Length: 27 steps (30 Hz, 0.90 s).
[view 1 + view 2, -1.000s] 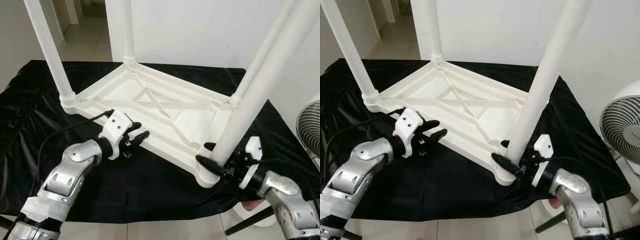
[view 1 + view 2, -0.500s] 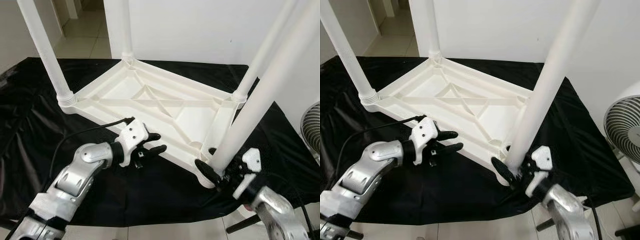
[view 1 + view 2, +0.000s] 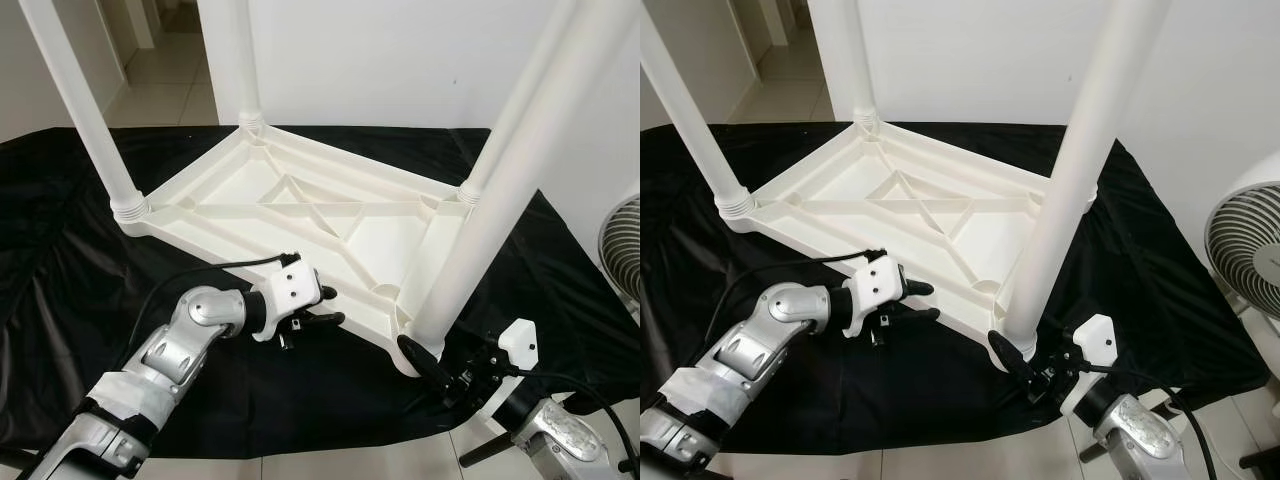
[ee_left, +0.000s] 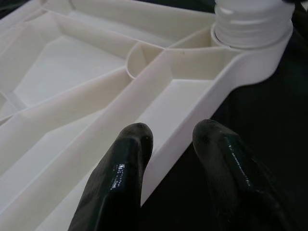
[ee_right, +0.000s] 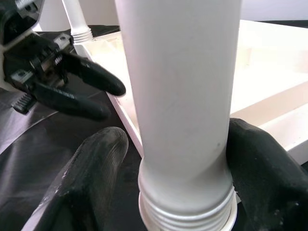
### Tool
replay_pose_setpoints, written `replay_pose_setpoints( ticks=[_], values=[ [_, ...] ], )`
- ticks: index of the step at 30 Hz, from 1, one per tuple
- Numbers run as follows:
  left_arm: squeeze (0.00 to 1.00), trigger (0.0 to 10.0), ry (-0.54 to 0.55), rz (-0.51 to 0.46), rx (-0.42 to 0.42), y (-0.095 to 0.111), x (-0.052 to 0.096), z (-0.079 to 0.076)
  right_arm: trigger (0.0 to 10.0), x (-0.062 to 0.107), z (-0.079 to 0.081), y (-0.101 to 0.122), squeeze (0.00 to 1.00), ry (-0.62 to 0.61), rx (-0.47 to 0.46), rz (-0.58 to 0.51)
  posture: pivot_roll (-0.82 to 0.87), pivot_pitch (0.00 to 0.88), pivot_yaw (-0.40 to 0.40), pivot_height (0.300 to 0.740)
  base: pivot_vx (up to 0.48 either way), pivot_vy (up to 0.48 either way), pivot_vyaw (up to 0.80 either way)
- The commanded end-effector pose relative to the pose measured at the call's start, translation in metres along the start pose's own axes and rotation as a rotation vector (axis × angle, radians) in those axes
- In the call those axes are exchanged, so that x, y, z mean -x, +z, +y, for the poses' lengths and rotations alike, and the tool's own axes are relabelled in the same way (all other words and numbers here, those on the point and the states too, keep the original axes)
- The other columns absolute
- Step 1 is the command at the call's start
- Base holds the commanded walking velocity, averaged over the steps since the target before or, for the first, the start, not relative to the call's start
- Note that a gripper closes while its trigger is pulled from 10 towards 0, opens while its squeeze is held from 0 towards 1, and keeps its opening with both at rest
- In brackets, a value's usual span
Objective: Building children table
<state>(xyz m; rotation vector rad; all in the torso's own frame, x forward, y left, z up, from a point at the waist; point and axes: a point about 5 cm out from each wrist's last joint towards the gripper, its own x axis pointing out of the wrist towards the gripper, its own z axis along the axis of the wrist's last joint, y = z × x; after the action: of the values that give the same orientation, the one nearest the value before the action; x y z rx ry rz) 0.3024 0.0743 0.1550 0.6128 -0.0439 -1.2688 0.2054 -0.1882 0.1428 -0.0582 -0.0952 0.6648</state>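
The white plastic children's table (image 3: 300,215) lies upside down on a black cloth, its four legs pointing up. My left gripper (image 3: 325,306) is at the table's near rim and is open. The rim edge (image 4: 168,144) runs between its two fingers, one over the inside and one over the cloth. My right gripper (image 5: 178,159) is low at the near right corner, open around the base of the near right leg (image 3: 480,220). One pad touches the leg and the other stands just off it. Its other finger is hidden behind the leg in the eye views.
The black cloth (image 3: 60,260) covers the whole work surface to its front edge. A white floor fan (image 3: 1245,240) stands to the right, close to my right arm. A white wall rises behind, with tiled floor at the far left.
The camera has shifted. My left gripper has slid right along the near rim toward the near right leg. My right gripper has sunk lower at that leg's base.
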Motion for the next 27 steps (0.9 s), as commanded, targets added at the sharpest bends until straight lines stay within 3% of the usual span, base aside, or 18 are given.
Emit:
replay_pose_setpoints(
  ticks=[1, 14, 19, 27],
  values=[
    [0.0, 10.0, -0.023, 0.031, -0.044, -0.005, -0.006, -0.003, 10.0, 0.003, 0.005, 0.0, 0.0, 0.006, 0.004, 0.01, -0.08, 0.09, 0.05, 0.74, 0.0, 0.0, 0.0],
    [0.0, 10.0, -0.014, 0.088, -0.086, -0.012, -0.025, 0.014, 10.0, 0.018, 0.02, 0.005, 0.0, 0.02, -0.017, 0.005, -0.11, 0.111, 0.08, 0.74, 0.0, 0.0, 0.0],
    [0.0, 10.0, -0.052, 0.117, -0.094, -0.016, -0.028, 0.014, 10.0, 0.024, 0.022, 0.007, 0.0, 0.012, 0.035, -0.006, -0.11, 0.116, 0.086, 0.74, 0.0, 0.0, 0.0],
    [0.0, 10.0, -0.107, 0.159, -0.106, -0.023, -0.03, 0.014, 10.0, 0.032, 0.024, 0.005, 0.0, -0.064, 0.034, -0.029, -0.11, 0.124, 0.101, 0.74, 0.0, 0.0, 0.0]
  ],
)
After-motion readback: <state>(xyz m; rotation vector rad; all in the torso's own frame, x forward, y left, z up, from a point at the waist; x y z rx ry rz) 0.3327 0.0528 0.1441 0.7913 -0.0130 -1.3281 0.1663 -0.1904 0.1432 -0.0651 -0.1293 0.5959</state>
